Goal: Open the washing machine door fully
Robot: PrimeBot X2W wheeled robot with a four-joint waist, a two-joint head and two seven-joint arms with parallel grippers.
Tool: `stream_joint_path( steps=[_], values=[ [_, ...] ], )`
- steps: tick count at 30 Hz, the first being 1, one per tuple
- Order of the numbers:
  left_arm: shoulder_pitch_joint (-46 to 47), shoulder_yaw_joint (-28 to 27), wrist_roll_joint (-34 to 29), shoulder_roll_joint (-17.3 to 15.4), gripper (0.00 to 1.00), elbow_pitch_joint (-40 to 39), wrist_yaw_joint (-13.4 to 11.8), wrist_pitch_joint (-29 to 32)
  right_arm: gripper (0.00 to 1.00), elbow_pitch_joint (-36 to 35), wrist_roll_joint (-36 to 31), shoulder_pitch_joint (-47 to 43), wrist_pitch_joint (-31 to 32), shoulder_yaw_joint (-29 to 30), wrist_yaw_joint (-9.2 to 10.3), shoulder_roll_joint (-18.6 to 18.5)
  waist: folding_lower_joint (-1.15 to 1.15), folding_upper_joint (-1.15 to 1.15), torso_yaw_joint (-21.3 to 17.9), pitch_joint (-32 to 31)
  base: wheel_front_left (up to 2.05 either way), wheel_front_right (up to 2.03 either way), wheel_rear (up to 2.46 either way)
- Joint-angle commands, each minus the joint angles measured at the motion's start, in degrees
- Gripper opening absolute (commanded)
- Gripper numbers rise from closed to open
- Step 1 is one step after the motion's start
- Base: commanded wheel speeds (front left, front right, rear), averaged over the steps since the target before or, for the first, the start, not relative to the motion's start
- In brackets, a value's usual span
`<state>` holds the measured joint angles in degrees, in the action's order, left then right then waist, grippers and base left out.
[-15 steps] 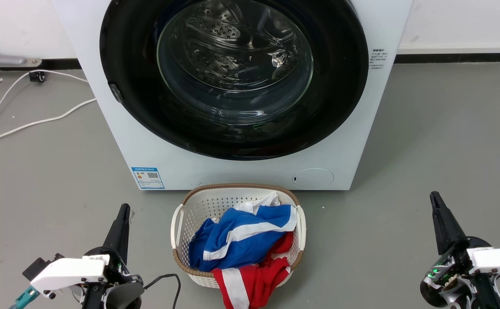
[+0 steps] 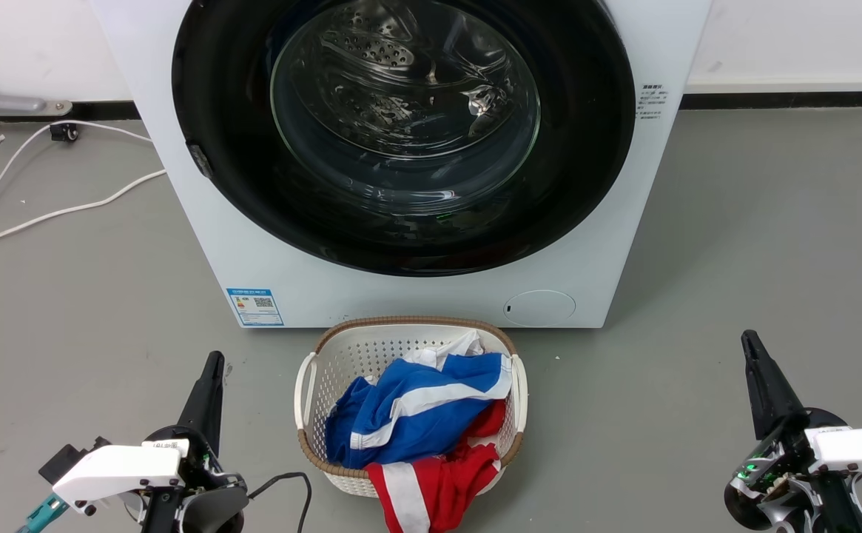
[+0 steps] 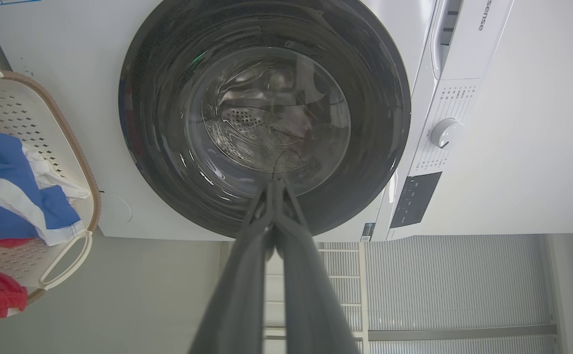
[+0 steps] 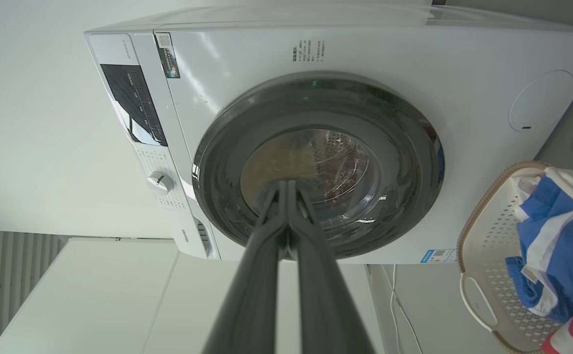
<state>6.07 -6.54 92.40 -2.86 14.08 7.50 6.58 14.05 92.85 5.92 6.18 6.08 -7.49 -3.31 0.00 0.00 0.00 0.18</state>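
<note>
A grey floor [image 2: 734,244] runs back to a white wall [image 2: 793,37], with one white washing machine [image 2: 179,200] standing against it. The washing machine door [image 2: 408,248] is shut, its glossy black rim flat on the machine's front and spanning nearly its width. The head view cuts off the machine's top. The wrist views reach higher and show the control strip with one round dial [image 3: 446,132].

One pale basket [image 2: 303,392] stands just in front of the machine, below the door's lower edge. It holds at least three garments, one white garment behind one blue-and-white garment [image 2: 401,414], and one red-and-white garment [image 2: 431,485] that hangs over the near rim. Bare floor lies open on both sides of the basket, and white cables [image 2: 53,215] trail at the far left.

The left hand [image 2: 214,363] and the right hand [image 2: 748,340] sit low, either side of the basket and well apart from the door. On each, the two fingers are pressed together with nothing between them.
</note>
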Motion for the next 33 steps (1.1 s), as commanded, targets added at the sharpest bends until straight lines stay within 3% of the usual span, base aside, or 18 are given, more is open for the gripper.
stream_joint_path(
  steps=[1, 18, 19, 27, 33],
  values=[
    [0.42, -0.10, 0.04, 0.01, 0.00, 0.03, 0.15, 0.12, 0.00, 0.05, -0.25, 0.66, 0.24, 0.09, 0.00, 0.20, 0.00, 0.00, 0.00, 0.00, 0.00, 0.00, 0.00],
    [0.42, -0.09, 0.04, 0.01, 0.00, 0.03, 0.16, 0.12, 0.00, 0.06, -0.34, 0.67, 0.25, 0.19, -0.01, 0.27, 0.00, 0.00, 0.00, 0.00, 0.00, 0.00, 0.00],
    [0.00, -0.02, 0.00, 0.00, 1.00, 0.00, 0.00, -0.02, 1.00, 0.02, -0.09, 0.00, 0.14, 0.11, 0.00, 0.08, 0.00, 0.00, 0.00, 0.00, 0.00, 0.00, 0.00],
    [-2.19, 0.18, -1.31, 0.24, 1.00, 0.83, -0.02, -1.32, 1.00, 1.51, -1.32, -2.30, -1.12, -0.06, 0.08, 0.26, 0.00, 0.00, 0.00, 0.02, 0.00, 0.00, 0.00],
    [-2.44, -0.87, -6.53, 0.21, 1.00, -0.95, -0.55, -3.04, 1.00, 0.21, -7.25, -2.92, -2.82, 0.45, 0.07, 0.27, 0.00, 0.00, 0.00, 0.06, 0.00, 0.00, 0.00]
  ],
)
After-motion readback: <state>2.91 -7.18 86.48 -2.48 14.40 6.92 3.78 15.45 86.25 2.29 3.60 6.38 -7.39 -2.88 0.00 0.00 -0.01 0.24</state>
